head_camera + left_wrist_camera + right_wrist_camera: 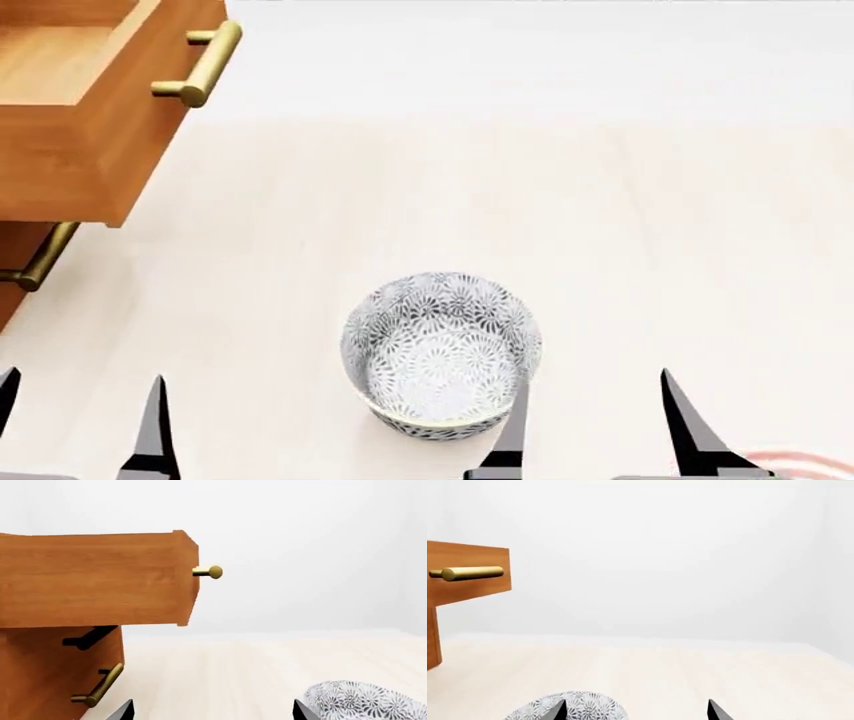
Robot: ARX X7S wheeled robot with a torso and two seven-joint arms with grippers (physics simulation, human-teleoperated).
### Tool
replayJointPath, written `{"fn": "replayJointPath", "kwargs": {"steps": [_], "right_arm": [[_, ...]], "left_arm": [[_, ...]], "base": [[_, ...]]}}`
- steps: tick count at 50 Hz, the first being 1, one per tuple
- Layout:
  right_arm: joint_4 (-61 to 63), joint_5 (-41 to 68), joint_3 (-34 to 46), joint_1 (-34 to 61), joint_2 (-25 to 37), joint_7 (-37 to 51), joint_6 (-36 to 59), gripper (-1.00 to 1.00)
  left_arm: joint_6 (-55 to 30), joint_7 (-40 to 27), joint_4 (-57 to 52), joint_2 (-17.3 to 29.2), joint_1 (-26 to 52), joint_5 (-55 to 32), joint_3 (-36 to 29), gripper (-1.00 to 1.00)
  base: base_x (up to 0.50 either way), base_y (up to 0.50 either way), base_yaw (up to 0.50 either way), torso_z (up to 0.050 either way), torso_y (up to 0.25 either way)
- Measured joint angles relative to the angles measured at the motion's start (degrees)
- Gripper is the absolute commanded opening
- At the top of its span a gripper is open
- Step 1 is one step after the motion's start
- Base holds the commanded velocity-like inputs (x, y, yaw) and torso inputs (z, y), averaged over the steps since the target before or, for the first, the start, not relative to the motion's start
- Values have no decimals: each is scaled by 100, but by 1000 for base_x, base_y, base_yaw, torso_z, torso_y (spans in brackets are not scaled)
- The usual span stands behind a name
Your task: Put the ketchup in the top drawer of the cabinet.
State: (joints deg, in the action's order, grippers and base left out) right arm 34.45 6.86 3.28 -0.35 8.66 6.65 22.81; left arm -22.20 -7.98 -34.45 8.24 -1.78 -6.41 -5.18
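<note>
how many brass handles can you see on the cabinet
2. One brass bar handle is on the front of the pulled-out orange-brown wooden top drawer; the other brass handle is on the lower drawer front beneath it. More may be hidden out of view.

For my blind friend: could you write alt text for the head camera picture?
A patterned bowl sits on a pale floor between two open pincers, left pincer and right pincer. At upper left, the top drawer stands pulled out of the cabinet.

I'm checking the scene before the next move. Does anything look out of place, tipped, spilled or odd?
Nothing looks spilled or damaged. The top drawer stands pulled out of the cabinet, apparently empty in the part seen. The patterned bowl sits upright on the floor. Only a red-ringed edge shows beside the right tool.
</note>
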Motion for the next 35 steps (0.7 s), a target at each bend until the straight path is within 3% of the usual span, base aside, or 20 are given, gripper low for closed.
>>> {"fn": "replayJointPath", "kwargs": {"steps": [35], "right_arm": [[-72, 125, 113, 15, 121, 188, -25, 100]], "left_arm": [[42, -187, 36, 164, -7, -115, -96, 100]], "base": [[0, 469, 0, 0, 0]]}}
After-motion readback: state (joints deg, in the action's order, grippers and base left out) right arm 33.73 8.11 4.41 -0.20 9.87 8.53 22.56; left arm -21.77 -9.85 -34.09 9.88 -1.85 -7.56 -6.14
